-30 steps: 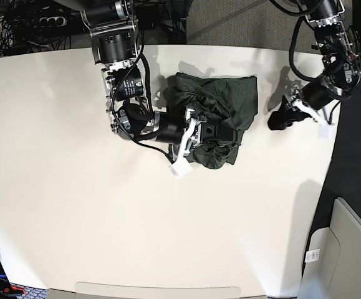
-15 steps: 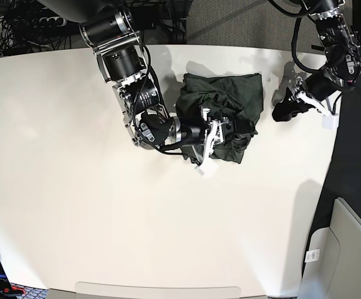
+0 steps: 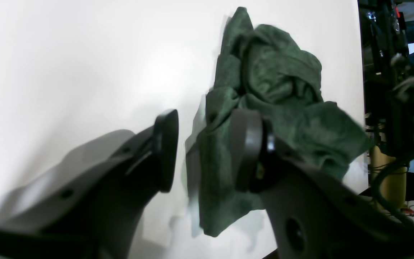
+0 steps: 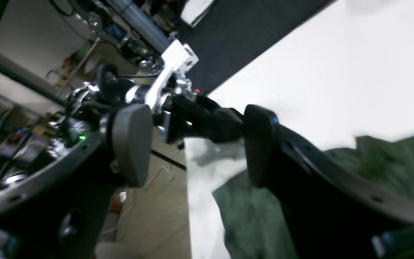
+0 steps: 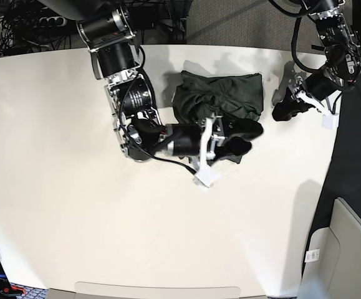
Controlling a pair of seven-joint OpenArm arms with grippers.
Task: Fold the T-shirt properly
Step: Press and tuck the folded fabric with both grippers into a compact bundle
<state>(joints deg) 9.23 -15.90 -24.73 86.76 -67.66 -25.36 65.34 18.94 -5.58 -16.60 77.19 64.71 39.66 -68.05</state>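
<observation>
- The right pincer (image 5: 247, 138) hovers over the near edge of the T-shirt (image 5: 224, 96). In its own wrist view the two pads stand well apart with only air and background between them, so it holds nothing.
- The left pincer (image 3: 203, 151) hangs off to the shirt's right side in the base view, above bare bench. Its pads are parted by a moderate gap and nothing is gripped; the cloth seen past them lies beyond, on the bench (image 5: 55, 187).
- The T-shirt sits as a bunched dark green heap toward the back of the bench, between the two arms. Its upper edge looks roughly straight, but the near side is lumpy, with rolled layers showing in the left wrist view.
- Risk, as I judge it: with neither pincer holding cloth, the loose near folds could slump or spring open, spoiling whatever fold is there.
- A fresh grab into this heap could pinch several layers at once, since no single edge or sleeve stands clear; a pull would then drag the whole bundle rather than lay one flap.
- The right arm's wrist hangs high over the shirt's near edge, so coming down carelessly could snag and shift it.
- No brand, label, print or readable writing shows on the shirt or the arms; a monitor far behind is too blurred to read.
</observation>
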